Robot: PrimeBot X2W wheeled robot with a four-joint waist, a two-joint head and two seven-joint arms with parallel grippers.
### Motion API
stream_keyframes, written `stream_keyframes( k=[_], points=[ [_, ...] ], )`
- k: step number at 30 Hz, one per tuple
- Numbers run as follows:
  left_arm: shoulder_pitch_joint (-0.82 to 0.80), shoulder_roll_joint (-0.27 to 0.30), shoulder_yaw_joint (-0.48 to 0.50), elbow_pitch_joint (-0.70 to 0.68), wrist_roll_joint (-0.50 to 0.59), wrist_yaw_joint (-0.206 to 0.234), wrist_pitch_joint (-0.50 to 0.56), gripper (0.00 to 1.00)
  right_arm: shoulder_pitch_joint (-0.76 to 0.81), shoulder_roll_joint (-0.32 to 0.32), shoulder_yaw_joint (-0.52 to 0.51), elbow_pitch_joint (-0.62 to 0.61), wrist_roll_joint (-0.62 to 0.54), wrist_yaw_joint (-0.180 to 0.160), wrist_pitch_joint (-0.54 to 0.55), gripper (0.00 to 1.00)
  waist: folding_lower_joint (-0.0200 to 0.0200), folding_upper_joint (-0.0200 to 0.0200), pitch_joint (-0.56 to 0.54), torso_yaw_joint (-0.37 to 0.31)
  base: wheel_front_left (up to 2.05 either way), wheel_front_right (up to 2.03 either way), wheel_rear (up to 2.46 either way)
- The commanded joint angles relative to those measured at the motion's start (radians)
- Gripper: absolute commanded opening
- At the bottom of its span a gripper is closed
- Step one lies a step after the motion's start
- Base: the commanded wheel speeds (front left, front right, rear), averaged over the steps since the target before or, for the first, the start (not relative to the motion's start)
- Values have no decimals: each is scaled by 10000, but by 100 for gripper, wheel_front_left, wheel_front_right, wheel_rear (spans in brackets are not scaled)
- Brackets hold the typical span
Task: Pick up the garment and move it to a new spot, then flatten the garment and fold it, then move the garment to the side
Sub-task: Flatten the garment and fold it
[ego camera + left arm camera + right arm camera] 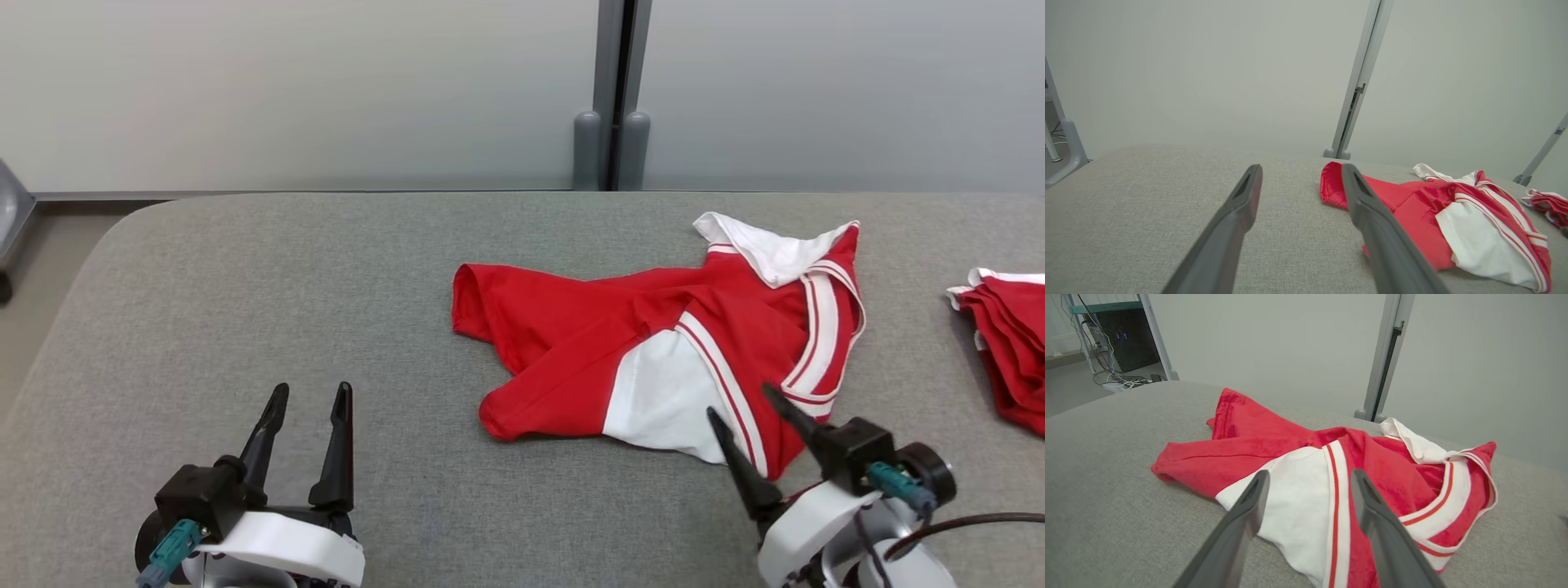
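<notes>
Grey fabric covers the worktop (245, 327), with pale wall panels behind. The crumpled red-and-white garment (588, 343) lies right of centre, its long axis running left to right: red ends point left, the white-striped band lies far right. The right hand (739, 400), fingers spread, is at its near edge. The left hand (313, 390), also spread, is near left. A second red garment (1008, 343) lies at the right edge.
</notes>
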Motion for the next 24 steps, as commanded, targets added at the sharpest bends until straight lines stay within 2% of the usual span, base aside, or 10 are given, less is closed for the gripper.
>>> stream_keyframes(
  k=[1, 13, 23, 24],
  points=[
    [1, 43, 24, -41, -70, 39, 41, 100, -8, 15, 90, 27, 0, 0, 32, 100, 0, -1, 26, 84, 0, 0, 0],
    [-303, -145, -152, 188, -173, -54, -6, 100, -1306, 306, 1353, 1737, -162, 0, 1859, 100, 0, -1, 403, 954, 0, 0, 0],
    [-399, -249, -183, 398, -223, -103, -92, 100, -1815, 429, 1041, 2851, -447, 0, 2606, 100, 0, -1, 501, 1407, 0, 0, 0],
    [-391, -245, -170, 413, -230, -105, -96, 100, -1826, 459, 1004, 2884, -478, 0, 2582, 42, 0, -1, 501, 1413, 0, 0, 0]
  ],
)
